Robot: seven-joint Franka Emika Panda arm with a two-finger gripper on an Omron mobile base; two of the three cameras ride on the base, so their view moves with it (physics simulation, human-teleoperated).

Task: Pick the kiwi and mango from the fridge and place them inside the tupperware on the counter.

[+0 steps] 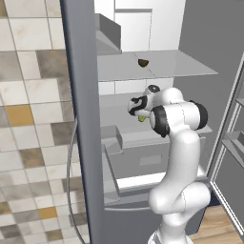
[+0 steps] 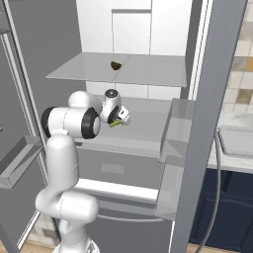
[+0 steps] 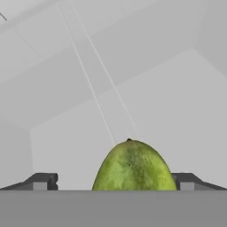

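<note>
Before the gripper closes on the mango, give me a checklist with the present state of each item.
1. Gripper open: ok.
2. Mango between the fingertips, gap on the left side only: ok.
3. Mango on the fridge's middle shelf: ok.
4. Kiwi apart on the upper shelf: ok.
5. Fingers deep enough around the mango: cannot tell.
6. Fridge door open: ok.

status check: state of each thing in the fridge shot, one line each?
fridge: doors open, shelves exposed.
kiwi: resting on the upper shelf, untouched.
mango: on the middle shelf, between the open jaws, not gripped.
gripper: open, reaching in at mango level.
</note>
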